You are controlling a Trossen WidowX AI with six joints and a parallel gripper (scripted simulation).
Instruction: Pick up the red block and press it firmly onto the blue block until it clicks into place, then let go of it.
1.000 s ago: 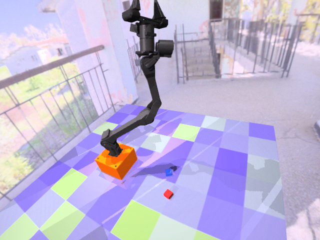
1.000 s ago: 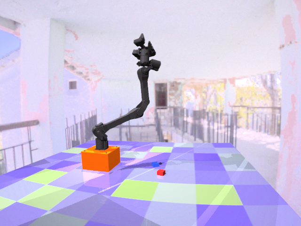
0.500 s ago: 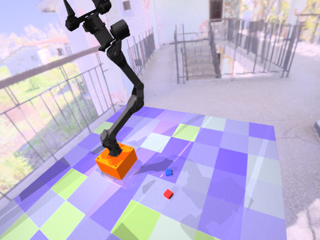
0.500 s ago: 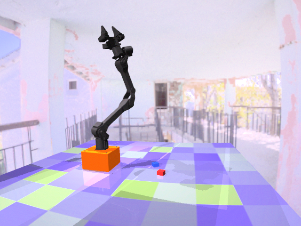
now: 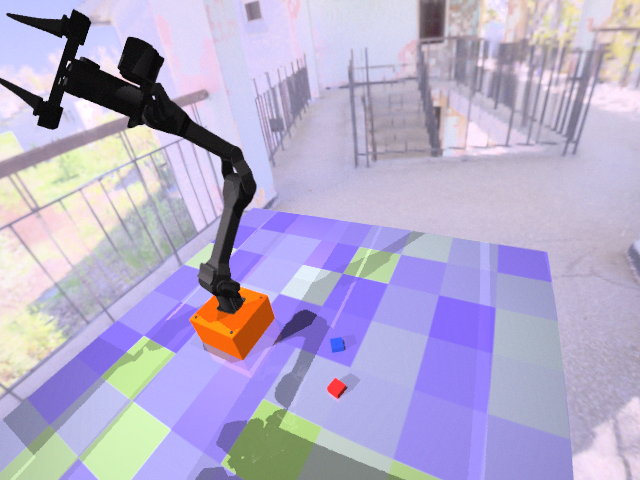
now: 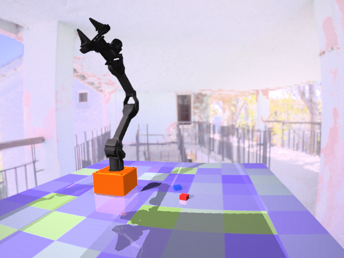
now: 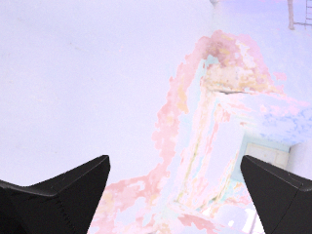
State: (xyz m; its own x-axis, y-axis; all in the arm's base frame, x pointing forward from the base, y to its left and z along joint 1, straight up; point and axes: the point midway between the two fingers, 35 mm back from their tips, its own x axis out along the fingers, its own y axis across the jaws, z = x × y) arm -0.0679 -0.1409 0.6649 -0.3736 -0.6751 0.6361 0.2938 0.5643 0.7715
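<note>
The gripper [image 5: 7,47] [image 6: 83,23] [image 7: 177,163] is wide open, its 2 fingers spread well apart with 0 things between them and touching neither block. It hangs high above the table [image 5: 460,361] [image 6: 200,222], at the end of 1 raised black arm [image 5: 227,227] [image 6: 124,123], pointing up and away from the 2 blocks. The wrist view shows only the 2 dark fingertips against pale, peeling walls. The red block [image 5: 336,388] [image 6: 184,196] sits on the table, near the blue block [image 5: 337,344] [image 6: 177,187] but apart from it. The arm stands on 1 orange base [image 5: 253,330] [image 6: 108,184].
</note>
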